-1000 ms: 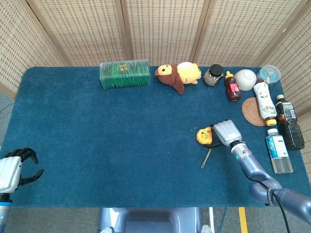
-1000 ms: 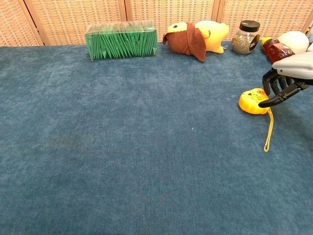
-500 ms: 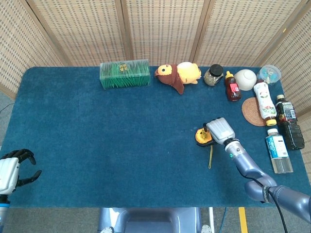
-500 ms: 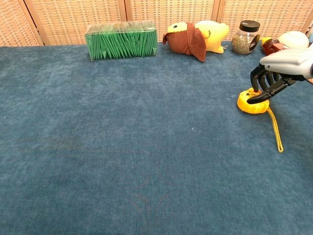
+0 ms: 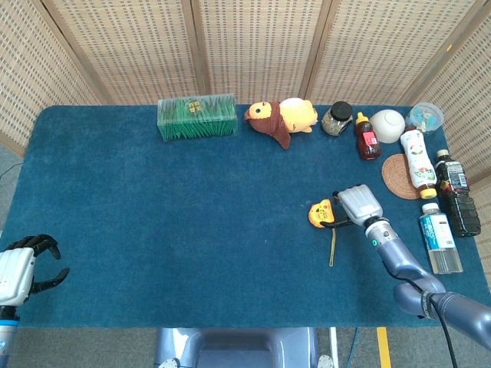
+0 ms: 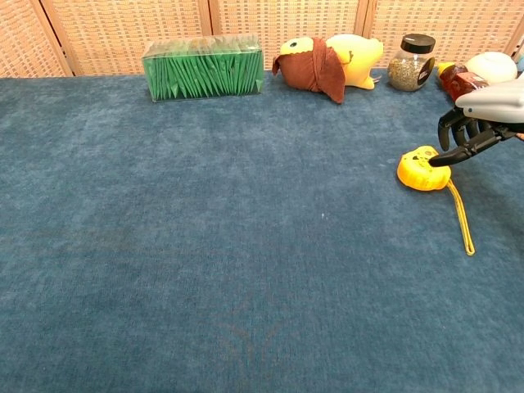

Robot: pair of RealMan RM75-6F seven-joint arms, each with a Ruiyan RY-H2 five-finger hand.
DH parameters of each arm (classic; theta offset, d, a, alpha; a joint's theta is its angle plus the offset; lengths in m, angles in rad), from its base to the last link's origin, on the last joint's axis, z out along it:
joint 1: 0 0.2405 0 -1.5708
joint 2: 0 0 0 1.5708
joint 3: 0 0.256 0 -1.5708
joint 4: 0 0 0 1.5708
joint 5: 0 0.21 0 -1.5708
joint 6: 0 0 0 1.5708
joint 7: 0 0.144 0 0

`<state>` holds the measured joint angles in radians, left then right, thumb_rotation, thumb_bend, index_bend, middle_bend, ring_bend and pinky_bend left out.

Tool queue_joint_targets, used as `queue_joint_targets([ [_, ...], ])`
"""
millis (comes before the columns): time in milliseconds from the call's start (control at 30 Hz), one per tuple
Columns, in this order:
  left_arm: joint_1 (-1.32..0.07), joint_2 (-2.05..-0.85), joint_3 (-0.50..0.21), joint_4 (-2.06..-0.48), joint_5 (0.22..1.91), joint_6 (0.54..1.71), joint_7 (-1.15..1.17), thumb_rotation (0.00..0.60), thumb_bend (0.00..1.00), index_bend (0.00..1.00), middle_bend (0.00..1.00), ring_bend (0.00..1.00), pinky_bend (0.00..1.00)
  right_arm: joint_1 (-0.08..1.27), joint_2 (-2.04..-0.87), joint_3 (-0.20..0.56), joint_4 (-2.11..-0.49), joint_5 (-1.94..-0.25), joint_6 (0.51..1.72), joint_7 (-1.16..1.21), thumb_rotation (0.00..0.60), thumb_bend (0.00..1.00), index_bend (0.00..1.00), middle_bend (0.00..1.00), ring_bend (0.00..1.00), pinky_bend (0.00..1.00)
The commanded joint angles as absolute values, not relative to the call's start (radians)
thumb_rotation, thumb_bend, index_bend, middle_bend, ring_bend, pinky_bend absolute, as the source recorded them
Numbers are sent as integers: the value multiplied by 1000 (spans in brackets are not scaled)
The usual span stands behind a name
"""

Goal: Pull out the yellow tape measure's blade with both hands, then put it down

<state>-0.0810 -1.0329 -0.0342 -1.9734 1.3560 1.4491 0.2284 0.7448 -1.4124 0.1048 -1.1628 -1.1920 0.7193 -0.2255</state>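
Yellow tape measure (image 6: 422,168) lies just left of right hand (image 6: 479,123), fingers apart & empty, strap trailing toward robot; left hand (image 5: 19,268) open, far off.

The yellow tape measure (image 5: 320,214) is found on the blue cloth-covered table (image 5: 153,230), right of centre, with its yellow strap (image 5: 332,247) trailed toward the near edge. The right hand (image 5: 359,205) is placed just right of it, fingertips (image 6: 437,160) at its right side. The left hand (image 5: 19,264) is located off the near left corner. Along the far edge are lined, left to right, a clear box of green grass (image 5: 196,116), a yellow and brown plush toy (image 5: 280,119), a glass jar with black lid (image 5: 336,119), a red sauce bottle (image 5: 367,138) and a white bowl (image 5: 387,125). Several plastic bottles (image 5: 439,230) are ranged down the right edge.
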Motion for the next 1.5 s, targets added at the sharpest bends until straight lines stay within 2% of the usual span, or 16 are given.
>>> queue_joint_targets([
  [33,-80,-1031,-33,-1974,1355,1451,229,592,193,538,383,303,327,757,-1423,108,-1146,-1190,703,-218,117,90,388,505,441,355],
  [567,-71,-1035,-29,-1954,1346,1450,212,588,193,538,383,302,327,807,-1451,112,-1143,-1209,665,-220,101,90,389,505,441,353],
  [1033,-65,-1038,-24,-1939,1351,1450,194,591,193,538,383,302,327,821,-1415,96,-1278,-1256,703,-262,75,89,389,511,442,353],
  [1300,-66,-1037,-25,-1942,1356,1449,194,589,193,538,383,302,327,789,-1392,94,-1306,-1244,762,-271,78,90,318,443,390,358],
  [1500,-72,-1042,-28,-1944,1361,1443,195,588,194,537,383,302,327,749,-1373,77,-1343,-1241,815,-285,104,90,286,416,376,362],
])
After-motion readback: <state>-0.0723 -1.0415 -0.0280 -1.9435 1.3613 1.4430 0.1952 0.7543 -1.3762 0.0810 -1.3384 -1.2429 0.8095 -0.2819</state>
